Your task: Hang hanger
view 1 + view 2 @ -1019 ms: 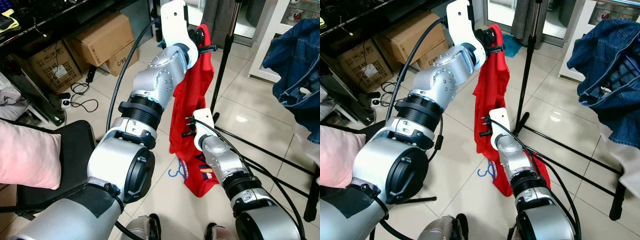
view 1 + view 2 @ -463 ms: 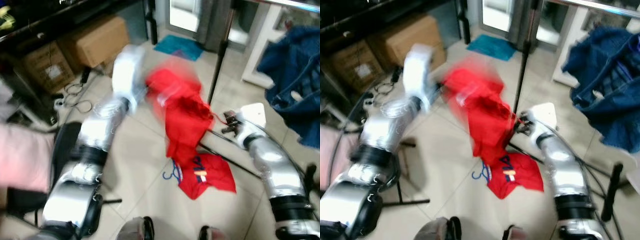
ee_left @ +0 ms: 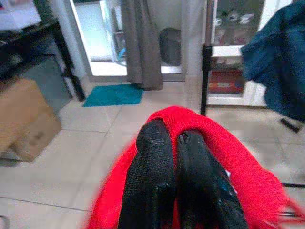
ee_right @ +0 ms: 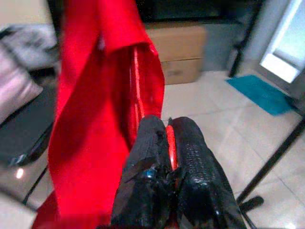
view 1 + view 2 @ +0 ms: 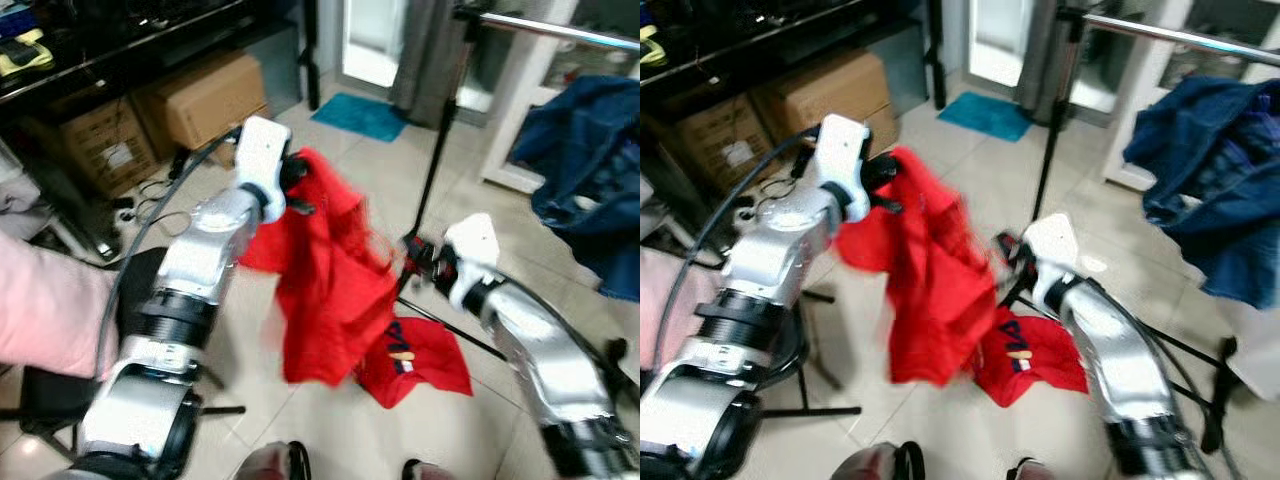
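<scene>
Left eye view: a floor [image 5: 300, 420] of pale glossy tiles runs back to a bright doorway with a teal mat [image 5: 365, 115] before it. Cardboard boxes [image 5: 205, 98] stand under a dark shelf on the robot's left, with cables on the tiles beside them. A black clothes rack [image 5: 435, 170] rises to a silver rail, and a blue denim jacket [image 5: 590, 190] hangs from that rail on the right. The left claw [image 5: 296, 185] is raised and grips the top of a red shirt [image 5: 325, 290], which hangs loose and blurred. A second red garment [image 5: 425, 360] lies crumpled on the tiles near the rack's foot. The right claw [image 5: 420, 262] is beside the shirt's edge, near the rack pole. No hanger can be made out inside the shirt from this view.

Right eye view: the same scene, with a pink cushion [image 5: 655, 300] at the robot's left and a black seat under the left arm.

Left wrist view: the left claw's fingers [image 3: 150, 181] are pressed together over red cloth. Beyond them are a grey curtain [image 3: 140, 43] and a glass cabinet.

Right wrist view: the right claw's fingers [image 4: 190, 167] are pinched on a thin red hanger, with the shirt's fold hanging just behind.
</scene>
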Tool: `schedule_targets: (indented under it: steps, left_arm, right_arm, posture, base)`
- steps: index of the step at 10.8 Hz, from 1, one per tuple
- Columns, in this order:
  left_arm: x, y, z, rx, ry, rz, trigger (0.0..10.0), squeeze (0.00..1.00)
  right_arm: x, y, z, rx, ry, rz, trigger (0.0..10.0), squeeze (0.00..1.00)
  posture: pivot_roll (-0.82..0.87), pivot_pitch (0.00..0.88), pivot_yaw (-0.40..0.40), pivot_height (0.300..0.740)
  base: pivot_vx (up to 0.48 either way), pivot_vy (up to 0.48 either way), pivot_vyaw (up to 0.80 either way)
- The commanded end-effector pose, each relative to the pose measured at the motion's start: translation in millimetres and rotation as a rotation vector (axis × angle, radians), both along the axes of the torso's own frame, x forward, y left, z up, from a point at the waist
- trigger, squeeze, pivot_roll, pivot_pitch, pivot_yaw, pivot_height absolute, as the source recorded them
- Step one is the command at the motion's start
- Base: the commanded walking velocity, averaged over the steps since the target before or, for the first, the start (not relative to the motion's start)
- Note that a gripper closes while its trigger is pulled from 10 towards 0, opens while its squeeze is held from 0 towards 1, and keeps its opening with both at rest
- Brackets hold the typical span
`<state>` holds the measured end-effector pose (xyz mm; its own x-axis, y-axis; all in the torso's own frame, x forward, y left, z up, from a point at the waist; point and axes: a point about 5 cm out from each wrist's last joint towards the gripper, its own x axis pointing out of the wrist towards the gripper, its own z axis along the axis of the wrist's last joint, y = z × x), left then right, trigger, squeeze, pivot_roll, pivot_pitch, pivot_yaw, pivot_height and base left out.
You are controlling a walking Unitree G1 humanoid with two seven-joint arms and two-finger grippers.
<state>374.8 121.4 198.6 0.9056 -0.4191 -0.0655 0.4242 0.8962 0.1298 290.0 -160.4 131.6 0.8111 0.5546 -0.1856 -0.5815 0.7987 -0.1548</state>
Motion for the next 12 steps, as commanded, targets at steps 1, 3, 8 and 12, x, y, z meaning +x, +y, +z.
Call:
schedule_targets:
  steps: [1,3,8,12]
  left_arm:
    - [0.3,10.6,2,0.034,-0.032,0.025,0.0,0.0]
    - [-1.5,24.4,-13,0.097,0.006,0.03,0.0,0.0]
    - [8.2,55.2,18,-0.006,-0.144,0.096,0.0,0.0]
    - [10.6,43.1,-19,-0.003,-0.012,0.173,0.0,0.0]
  right_arm:
    - [-4.9,1.5,8,-0.035,-0.026,0.081,0.0,0.0]
    - [-16.6,0.0,26,-0.122,-0.05,0.252,0.0,0.0]
    - [-46.6,-18.8,-14,-0.465,0.117,0.39,0.0,0.0]
    - [-15.9,0.4,15,0.145,-0.076,0.055,0.0,0.0]
  posture:
    - [-0.04,0.032,0.08,0.74]
    - [-0.04,0.029,0.071,0.74]
    - [-0.05,0.031,0.049,0.74]
    - [-0.05,0.023,0.042,0.74]
  base:
    - [0.0,0.0,0.0]
    - [0.0,0.0,0.0]
    - [0.0,0.0,0.0]
    - [0.0,0.0,0.0]
